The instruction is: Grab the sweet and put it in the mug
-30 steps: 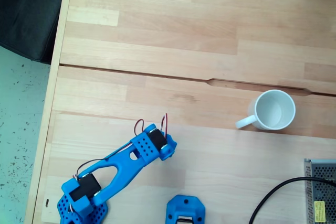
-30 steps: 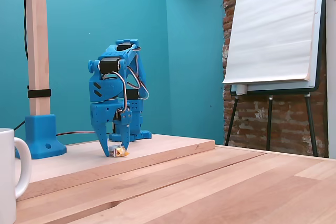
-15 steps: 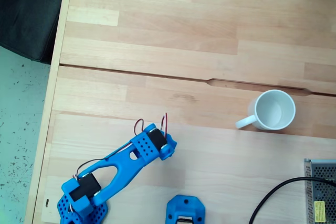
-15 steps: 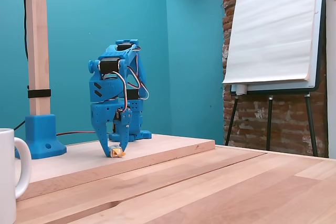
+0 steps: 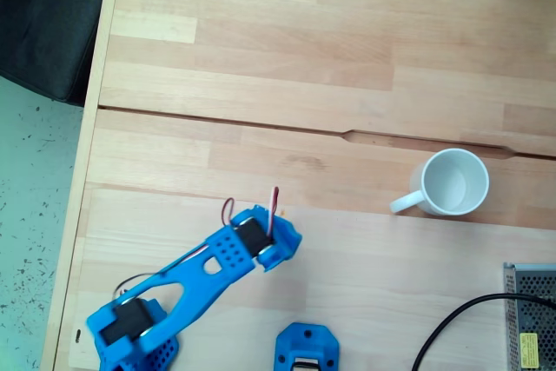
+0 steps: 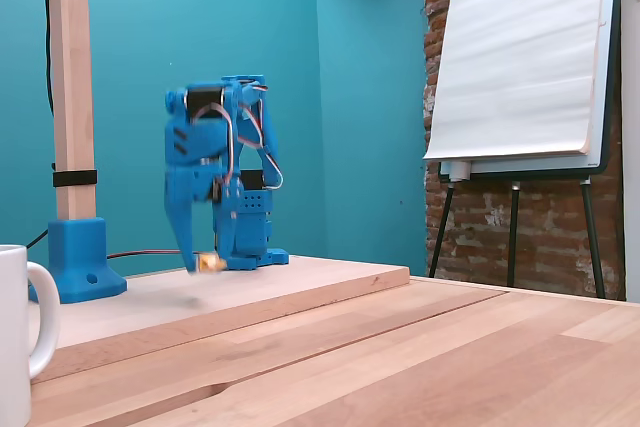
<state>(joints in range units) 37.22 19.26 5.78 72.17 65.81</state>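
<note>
In a fixed view from the side, my blue gripper (image 6: 203, 265) hangs fingers-down just above the raised wooden board, blurred by motion. It is shut on the sweet (image 6: 209, 262), a tiny white and yellow-orange candy held at the fingertips, clear of the board. From above, in a fixed view, my blue arm (image 5: 217, 262) covers the fingers and the sweet. The white mug (image 5: 424, 182) stands upright far to the right with its handle pointing lower left and its inside bare. In the side fixed view the mug (image 6: 20, 327) is cut off by the near left edge.
A blue post base (image 5: 306, 347) stands near the arm's base and carries a wooden post (image 6: 70, 77). A metal box (image 5: 530, 314) with a black cable (image 5: 452, 323) sits at lower right. The table's left edge (image 5: 87, 162) drops to the floor. A flipchart easel (image 6: 520, 57) stands behind the table.
The gripper shut on the sweet and lifted it off the board, and the arm's upper part swung slightly left in the side view. The mug has not moved.
</note>
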